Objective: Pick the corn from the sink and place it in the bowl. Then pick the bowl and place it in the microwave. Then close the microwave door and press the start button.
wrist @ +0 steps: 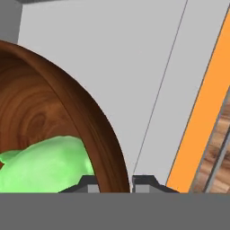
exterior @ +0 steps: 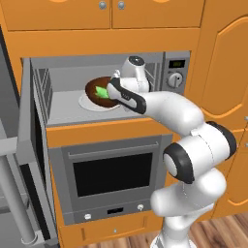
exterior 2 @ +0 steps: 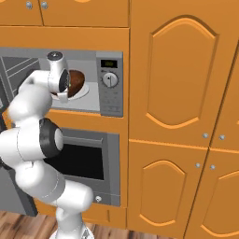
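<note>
The dark brown bowl (exterior: 96, 88) is inside the microwave (exterior: 63, 109), over its white turntable plate (exterior: 88, 104). The bright green corn (exterior: 102, 92) lies in the bowl. My gripper (exterior: 113, 93) reaches into the cavity from the right and is shut on the bowl's near rim. In the hand view the rim of the bowl (wrist: 96, 130) passes between my fingertips (wrist: 88, 184), with the corn (wrist: 49, 164) just left of it. The right base view shows the bowl (exterior 2: 77, 82) partly hidden behind my hand. The microwave door (exterior: 35, 145) stands wide open at the left.
The control panel (exterior: 175, 77) with a round knob is right of the cavity. An oven (exterior: 111, 179) with a horizontal handle sits below the microwave. The open door's vertical handle (exterior: 14, 203) juts out at the lower left. Orange cabinets (exterior 2: 182, 116) fill the right.
</note>
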Available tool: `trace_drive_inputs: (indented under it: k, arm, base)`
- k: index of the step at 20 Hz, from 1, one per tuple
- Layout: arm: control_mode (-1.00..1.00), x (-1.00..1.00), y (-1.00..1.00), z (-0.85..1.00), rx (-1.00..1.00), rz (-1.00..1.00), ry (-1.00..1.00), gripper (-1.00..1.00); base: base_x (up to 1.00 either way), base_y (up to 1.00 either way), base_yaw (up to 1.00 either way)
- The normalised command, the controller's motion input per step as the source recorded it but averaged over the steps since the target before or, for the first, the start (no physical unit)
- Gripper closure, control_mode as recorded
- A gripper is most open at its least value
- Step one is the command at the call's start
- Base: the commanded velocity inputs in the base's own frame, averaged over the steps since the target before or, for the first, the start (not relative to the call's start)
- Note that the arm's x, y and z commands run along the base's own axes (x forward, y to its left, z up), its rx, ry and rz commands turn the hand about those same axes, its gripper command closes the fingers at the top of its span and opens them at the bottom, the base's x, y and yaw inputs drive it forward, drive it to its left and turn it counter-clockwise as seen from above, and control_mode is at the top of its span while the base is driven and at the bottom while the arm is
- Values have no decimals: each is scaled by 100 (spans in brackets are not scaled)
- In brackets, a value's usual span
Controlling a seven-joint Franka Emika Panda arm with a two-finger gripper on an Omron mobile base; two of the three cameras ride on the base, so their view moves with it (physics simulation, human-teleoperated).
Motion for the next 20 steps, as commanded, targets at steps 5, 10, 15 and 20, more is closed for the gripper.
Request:
trace_drive_inputs:
  k: [5,10,15,20]
  arm:
    - [-100,46,33,-5,0,-3,-1,100]
    - [-100,33,38,-34,0,0,0,100]
    - [-100,6,9,-30,0,0,0,100]
    - [-100,7,0,-36,0,0,0,100]
  base:
    - [0,0,0]
    - [0,0,0]
    - [0,0,0]
    - [0,0,0]
